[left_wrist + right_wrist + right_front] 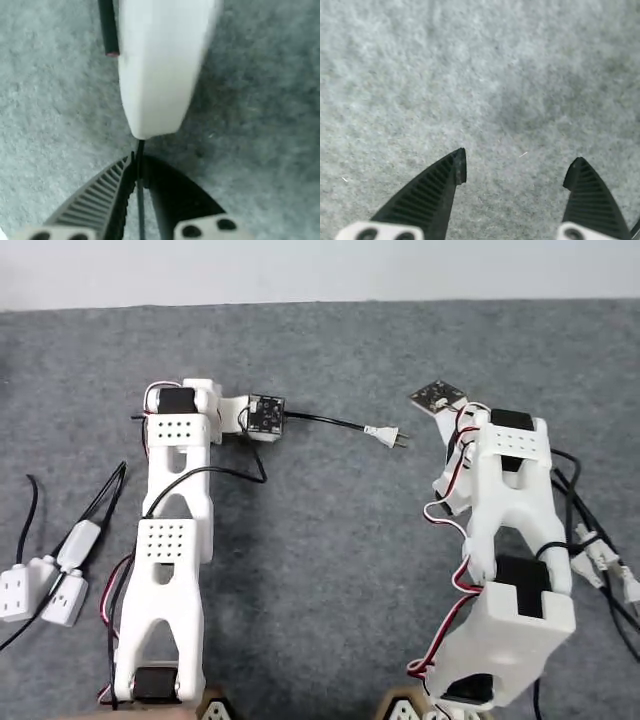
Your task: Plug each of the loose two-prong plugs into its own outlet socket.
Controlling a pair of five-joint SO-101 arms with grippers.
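Two-prong plug [386,437], white, lies on the grey tabletop [330,570] toward the far side, between the two arms, with its prongs pointing right. I do not have it by the body. My left gripper [275,417] is turned sideways to the right, and its fingers [100,200] are pinched shut on the thin black cord [140,200] of another white piece, right by its body. In the left wrist view the cord runs out between the fingertips to a pale blurred body beyond. I cannot be sure what that is. A cord hold like this suits dragging, I judge, but is poor for aiming prongs, since the piece on the cord can swing and twist.

My right gripper [520,162] hangs over bare tabletop with its fingers spread wide and nothing between them. That arm's wrist stands just right of the plug, placed, I would guess, to take the plug body.

The white outlet sockets [14,592] sit at the near left edge, well apart from the plug and beyond the left arm. This plug is not in any socket, so the job looks barely begun. More white cable ends [605,565] lie at the right arm's near right, and I cannot tell what they are.
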